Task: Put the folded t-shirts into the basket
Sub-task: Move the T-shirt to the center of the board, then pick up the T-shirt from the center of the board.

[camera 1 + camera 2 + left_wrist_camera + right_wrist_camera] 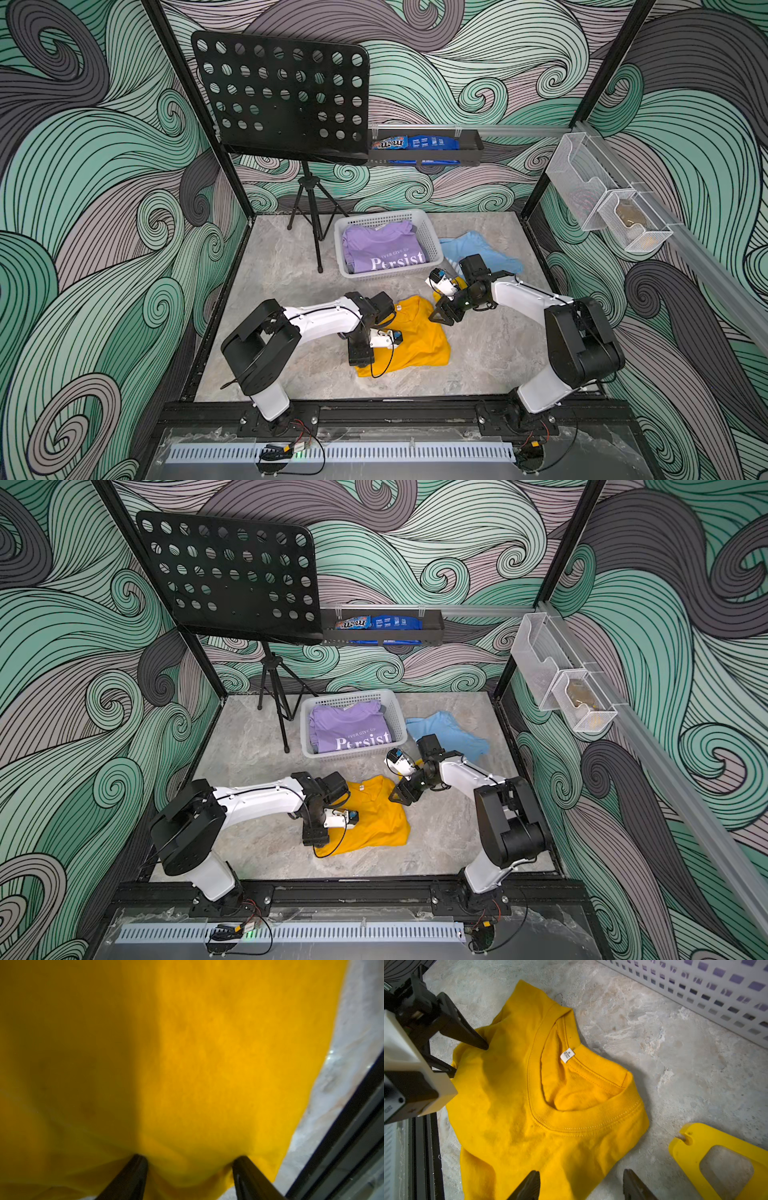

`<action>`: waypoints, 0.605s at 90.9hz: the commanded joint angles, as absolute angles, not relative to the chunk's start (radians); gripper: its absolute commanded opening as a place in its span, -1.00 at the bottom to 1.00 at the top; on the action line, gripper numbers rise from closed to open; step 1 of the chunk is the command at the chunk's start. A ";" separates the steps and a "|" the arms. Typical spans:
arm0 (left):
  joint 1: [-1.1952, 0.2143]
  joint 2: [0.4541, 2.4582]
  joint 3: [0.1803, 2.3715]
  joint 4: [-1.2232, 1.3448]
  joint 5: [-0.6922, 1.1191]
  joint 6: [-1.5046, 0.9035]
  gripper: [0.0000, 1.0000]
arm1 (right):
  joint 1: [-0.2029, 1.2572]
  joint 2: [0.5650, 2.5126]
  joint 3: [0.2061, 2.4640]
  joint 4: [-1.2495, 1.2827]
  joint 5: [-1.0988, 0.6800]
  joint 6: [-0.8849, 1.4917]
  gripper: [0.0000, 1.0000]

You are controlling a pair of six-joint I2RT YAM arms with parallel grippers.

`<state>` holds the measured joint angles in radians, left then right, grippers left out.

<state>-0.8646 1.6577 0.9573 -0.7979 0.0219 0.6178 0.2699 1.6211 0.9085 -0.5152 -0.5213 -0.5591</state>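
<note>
Yellow tee [415, 336] lies flat on the surface [291, 270], in front of the basket [432, 241] and apart from it, not yet loaded. Left end effector [189, 1159] stands spread, tips pressed into the cloth at the corner farthest from the basket, judged ready to pinch a fold. Right end effector [581, 1176] hangs spread astride the tee's edge, likely to share the lift. Lilac tee [382, 249] lies inside the basket. Blue tee [478, 249] lies rumpled just beside the basket, outside it.

Lilac shirt [345, 729] in basket [353, 753]; mustard shirt [378, 820] on floor
</note>
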 commanded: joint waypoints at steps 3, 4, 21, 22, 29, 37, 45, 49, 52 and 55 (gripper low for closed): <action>-0.880 1.615 0.919 -0.758 -0.027 0.640 0.38 | 0.278 1.612 0.886 -0.494 -0.507 -0.559 0.35; -0.879 1.607 0.919 -0.759 -0.027 0.640 0.38 | 0.279 1.612 0.885 -0.493 -0.505 -0.560 0.36; -0.866 1.511 0.948 -0.760 -0.036 0.619 0.46 | 0.296 1.584 0.867 -0.472 -0.487 -0.567 0.38; -0.863 1.507 0.951 -0.760 -0.035 0.617 0.47 | 0.296 1.580 0.865 -0.469 -0.484 -0.567 0.38; -0.832 1.478 0.964 -0.766 -0.021 0.605 0.49 | 0.296 1.557 0.852 -0.446 -0.461 -0.560 0.40; -0.777 1.448 0.976 -0.766 -0.003 0.583 0.51 | 0.295 1.526 0.835 -0.416 -0.436 -0.543 0.43; -0.721 1.431 0.985 -0.757 0.011 0.556 0.61 | 0.296 1.490 0.819 -0.387 -0.418 -0.527 0.46; -0.694 1.394 0.988 -0.745 0.015 0.535 0.68 | 0.296 1.467 0.811 -0.370 -0.411 -0.521 0.48; -0.674 1.383 0.991 -0.740 0.024 0.521 0.71 | 0.296 1.450 0.803 -0.358 -0.404 -0.520 0.49; -0.655 1.378 0.996 -0.738 0.036 0.510 0.75 | 0.297 1.436 0.796 -0.346 -0.400 -0.519 0.50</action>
